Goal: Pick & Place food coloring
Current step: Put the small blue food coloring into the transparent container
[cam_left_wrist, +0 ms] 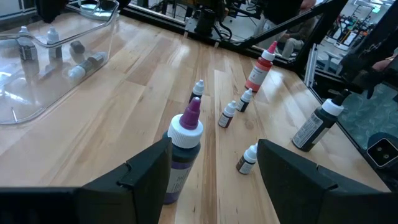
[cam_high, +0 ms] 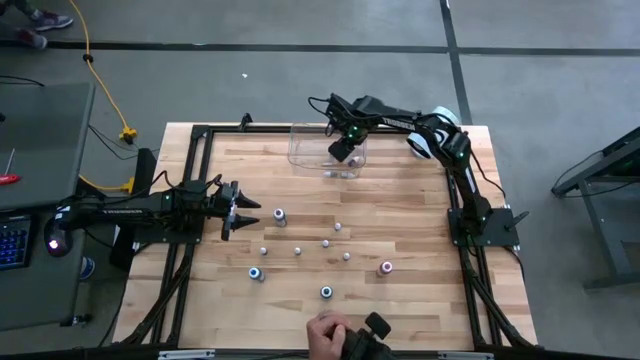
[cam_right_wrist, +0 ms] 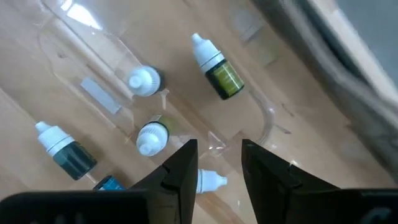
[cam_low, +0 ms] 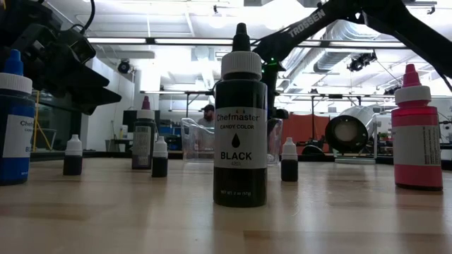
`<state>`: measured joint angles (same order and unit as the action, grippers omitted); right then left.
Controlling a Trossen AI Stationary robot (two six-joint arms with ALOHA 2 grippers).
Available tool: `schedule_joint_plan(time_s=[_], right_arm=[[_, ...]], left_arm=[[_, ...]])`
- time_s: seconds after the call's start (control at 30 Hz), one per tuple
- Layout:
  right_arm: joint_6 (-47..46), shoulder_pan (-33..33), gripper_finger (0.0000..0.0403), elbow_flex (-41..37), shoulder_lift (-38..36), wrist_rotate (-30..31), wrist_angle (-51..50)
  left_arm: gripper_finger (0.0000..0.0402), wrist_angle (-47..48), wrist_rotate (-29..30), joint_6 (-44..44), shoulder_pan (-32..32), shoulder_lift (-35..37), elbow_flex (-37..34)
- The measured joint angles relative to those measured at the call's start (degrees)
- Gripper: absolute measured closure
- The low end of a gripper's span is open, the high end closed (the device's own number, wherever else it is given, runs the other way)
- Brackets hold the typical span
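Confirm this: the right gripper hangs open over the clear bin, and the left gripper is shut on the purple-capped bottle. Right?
Not quite. The left gripper is open, with the purple-capped bottle standing just beyond its fingertips, as the left wrist view shows. The right gripper does hang open over the clear bin.

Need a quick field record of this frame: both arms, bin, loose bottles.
left gripper: fingers open, low over the table, facing the purple-capped bottle
right gripper: above the clear bin, fingers open, empty
bin contents: several small dropper bottles, some lying down
loose on table: about ten bottles, including black bottle, pink bottle
person's hand: at the near table edge
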<state>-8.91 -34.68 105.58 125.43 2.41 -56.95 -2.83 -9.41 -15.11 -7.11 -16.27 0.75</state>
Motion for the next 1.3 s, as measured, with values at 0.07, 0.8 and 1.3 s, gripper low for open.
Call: schedule_joint_plan(time_s=[0.07, 0.8, 1.3], right_arm=[[0.2, 0.3, 0.0289, 2.0, 0.0, 0.6, -1.4], [9.0, 13.9, 0.0288, 25.9, -5.4, 1.3, -24.2], [4.8, 33.1, 0.0288, 25.8, -5.9, 1.7, -30.7]], left_arm=[[0.0167, 0.0, 0.0, 0.0, 0.0, 0.0, 0.0], [0.0167, 0.0, 0.0, 0.0, 0.0, 0.0, 0.0], [0.0167, 0.0, 0.0, 0.0, 0.0, 0.0, 0.0]])
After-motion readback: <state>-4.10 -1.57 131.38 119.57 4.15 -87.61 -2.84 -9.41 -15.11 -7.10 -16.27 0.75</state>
